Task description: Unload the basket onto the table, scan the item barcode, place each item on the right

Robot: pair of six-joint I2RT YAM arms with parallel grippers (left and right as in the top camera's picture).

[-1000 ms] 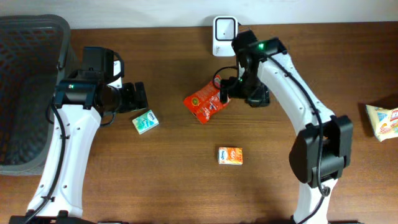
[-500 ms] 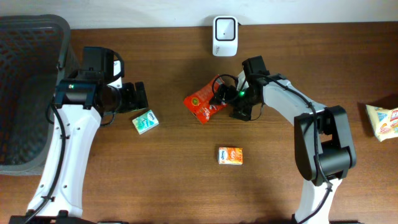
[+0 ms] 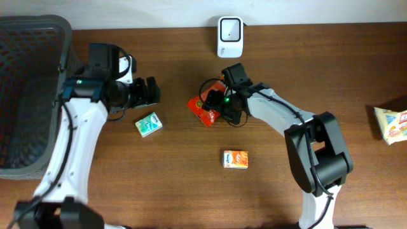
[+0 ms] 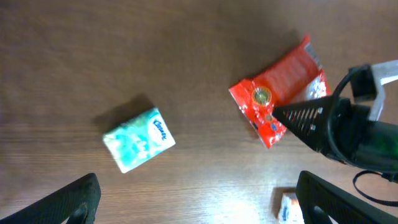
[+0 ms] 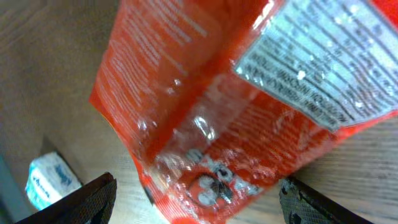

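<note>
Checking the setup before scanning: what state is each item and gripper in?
red foil snack packet: on table, between fingers of right gripper.
right gripper: open, not yet clamped.
left gripper: open, empty.
teal tissue pack: lying flat, untouched.
small orange carton: lying flat, untouched.
white barcode scanner: at table's back edge, unobstructed.
grey mesh basket: nothing visible inside.

A red foil packet [image 3: 205, 107] is found lying flat and skewed near the centre of the worktop [image 3: 356, 63], with a white printed label showing. A white scanner [image 3: 229, 36] is set at the middle of the far edge.
</note>
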